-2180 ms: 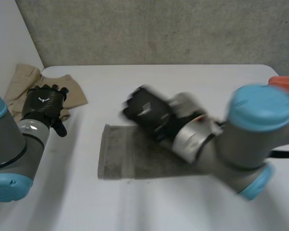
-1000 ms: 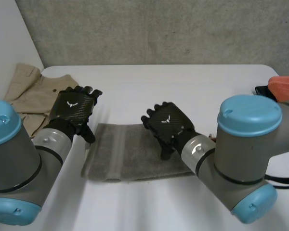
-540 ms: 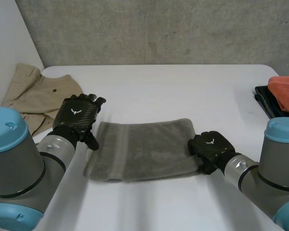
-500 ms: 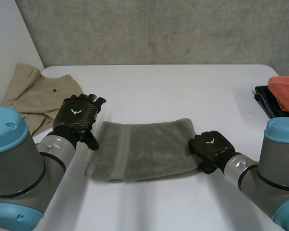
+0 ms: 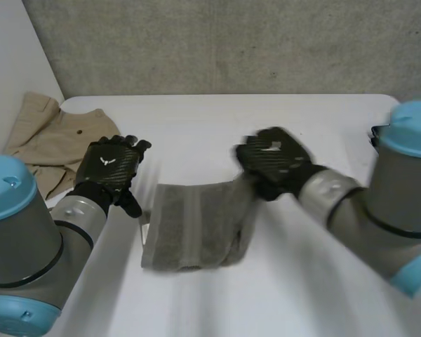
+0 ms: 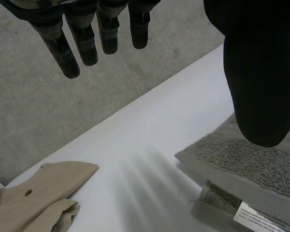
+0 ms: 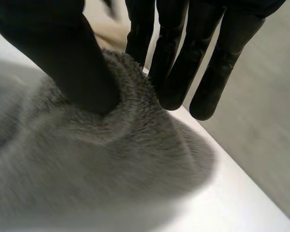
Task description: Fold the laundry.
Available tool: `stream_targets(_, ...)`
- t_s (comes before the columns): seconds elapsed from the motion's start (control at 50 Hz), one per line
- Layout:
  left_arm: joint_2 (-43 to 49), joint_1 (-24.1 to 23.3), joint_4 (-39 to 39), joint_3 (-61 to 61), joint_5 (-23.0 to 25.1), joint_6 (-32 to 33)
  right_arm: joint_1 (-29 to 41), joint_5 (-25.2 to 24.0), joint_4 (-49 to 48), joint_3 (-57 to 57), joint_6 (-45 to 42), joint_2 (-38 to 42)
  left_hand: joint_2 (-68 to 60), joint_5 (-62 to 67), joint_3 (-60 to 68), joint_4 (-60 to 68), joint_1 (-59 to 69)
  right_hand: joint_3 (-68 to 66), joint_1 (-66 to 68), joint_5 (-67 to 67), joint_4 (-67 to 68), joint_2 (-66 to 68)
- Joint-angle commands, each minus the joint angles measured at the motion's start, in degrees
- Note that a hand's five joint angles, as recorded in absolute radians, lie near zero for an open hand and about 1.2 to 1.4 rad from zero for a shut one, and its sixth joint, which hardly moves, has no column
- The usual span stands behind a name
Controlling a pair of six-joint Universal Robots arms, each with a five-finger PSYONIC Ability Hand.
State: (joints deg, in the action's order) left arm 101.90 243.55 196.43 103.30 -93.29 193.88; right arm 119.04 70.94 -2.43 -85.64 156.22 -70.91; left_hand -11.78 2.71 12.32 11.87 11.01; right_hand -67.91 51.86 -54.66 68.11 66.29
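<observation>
Towel (image 5: 196, 225) (fuzzy grey) pinched by right robot hand (image 5: 274, 165).

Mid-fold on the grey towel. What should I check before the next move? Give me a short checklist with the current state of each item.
1. Right hand pinches the towel between thumb and fingers: ok.
2. Held edge raised off the table: ok.
3. Left hand open, beside the towel's left edge: ok.
4. Left hand pressing the towel down: cannot tell.
5. Fold laid flat, edges matched: not ok, the held edge hangs in the air.
6. Beige garment apart from the towel: ok.
</observation>
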Motion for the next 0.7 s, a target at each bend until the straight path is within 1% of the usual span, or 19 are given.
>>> stream_targets(0.02,-2.23,2.27,0.00,0.33,-0.40,0.00,16.03,-7.03,0.24,10.66,-3.20,13.23,1.57,-2.50,-2.11,-1.66,-0.80,-12.09,28.14,-15.34,11.89,13.71)
stream_targets(0.06,-2.58,2.98,-0.08,0.33,-0.40,0.00,16.75,-6.69,0.15,11.54,-4.17,15.70,1.57,-2.50,-2.11,-1.66,-0.80,-12.09,28.14,-15.34,11.89,13.71)
stream_targets(0.08,-2.67,3.15,-0.08,0.24,-0.40,0.00,16.75,-6.34,0.32,11.89,-4.61,16.67,1.57,-2.50,-2.11,-1.66,-0.80,-0.66,16.71,-3.91,0.46,2.28)
stream_targets(0.1,-2.84,3.24,-0.08,0.24,-0.40,0.00,16.75,-4.60,0.67,13.11,-5.13,18.16,1.57,-2.50,-2.11,-1.66,-0.80,37.59,-21.54,34.34,-37.79,-35.97)
stream_targets(0.12,-2.93,3.33,-0.08,0.24,-0.31,0.00,16.75,-3.10,0.85,13.39,-5.14,18.43,1.57,-2.50,-2.11,-1.66,-0.80,53.96,-37.91,50.71,-54.16,-52.34)
stream_targets(0.14,-2.93,3.33,-0.08,0.15,-0.22,0.00,16.75,-1.43,0.85,13.56,-4.96,18.44,1.57,-2.50,-2.11,-1.66,-0.80,57.91,-41.86,54.66,-58.11,-56.29)
stream_targets(0.16,-2.93,3.33,-0.08,0.15,-0.22,0.00,16.84,0.50,0.85,13.65,-4.88,18.18,1.57,-2.50,-2.11,-1.66,-0.80,57.91,-41.86,54.66,-58.11,-56.29)
stream_targets(0.18,-2.93,3.24,-0.08,0.15,-0.13,0.00,16.66,3.91,0.85,13.30,-4.27,17.39,1.57,-2.50,-2.11,-1.66,-0.80,57.91,-41.86,54.66,-58.11,-56.29)
stream_targets(0.24,-2.84,2.63,0.00,-0.29,-0.04,0.00,16.66,7.54,0.50,11.81,-2.42,15.11,1.57,-2.50,-2.11,-1.66,-0.80,57.91,-41.86,54.66,-58.11,-56.29)
stream_targets(0.26,-2.76,2.54,0.00,-0.55,-0.04,0.00,16.05,8.33,0.24,10.76,-0.33,13.62,1.57,-2.50,-2.11,-1.66,-0.80,57.91,-41.86,54.66,-58.11,-56.29)
stream_targets(0.32,-2.76,1.49,0.18,-1.17,0.13,-0.09,13.51,8.43,0.23,9.18,4.77,11.06,1.40,-2.33,-1.94,-1.49,-0.63,57.91,-41.86,54.66,-58.11,-56.29)
stream_targets(0.34,-2.49,0.09,0.18,-2.04,0.13,-0.43,11.50,8.69,0.32,8.39,9.14,9.14,1.40,-2.33,-1.94,-1.49,-0.63,57.91,-41.86,54.66,-58.11,-56.29)
stream_targets(0.38,-2.23,-1.76,0.00,-3.18,-0.04,-1.31,9.64,8.43,0.67,8.03,13.21,7.20,1.40,-2.33,-1.94,-1.49,-0.63,57.91,-41.86,54.66,-58.11,-56.29)
stream_targets(0.4,-1.97,-2.72,-0.17,-3.80,-0.04,-1.92,8.24,8.43,0.85,7.85,17.58,5.71,1.23,-2.17,-1.77,-1.32,-0.46,57.91,-41.86,54.66,-58.11,-56.29)
stream_targets(0.42,-1.27,-4.65,-0.43,-4.76,-0.04,-3.41,7.70,8.43,0.94,7.85,19.10,5.26,0.57,-1.50,-1.11,-0.65,0.20,57.91,-41.86,54.66,-58.11,-56.29)
stream_targets(0.48,1.01,-6.86,-2.18,-5.82,-0.22,-5.61,6.38,7.47,2.77,8.55,23.24,5.25,-0.28,-0.65,-0.26,0.19,1.05,57.91,-41.86,54.66,-58.11,-56.29)
stream_targets(0.52,1.90,-7.39,-3.85,-6.09,-0.40,-6.23,6.29,6.67,4.18,9.08,23.08,6.04,-0.45,-0.48,-0.09,0.36,1.22,57.91,-41.86,54.66,-58.11,-56.29)
stream_targets(0.6,3.57,-7.66,-7.64,-6.27,-1.18,-6.68,6.47,5.01,7.08,13.37,23.51,11.65,-0.78,-0.15,0.24,0.70,1.55,57.91,-41.86,54.66,-58.11,-56.29)
stream_targets(0.7,5.85,-7.83,-11.33,-5.92,-5.40,-6.06,6.55,4.56,10.25,16.81,23.52,16.84,-0.79,-0.15,0.25,0.70,1.56,57.91,-41.86,54.66,-58.11,-56.29)
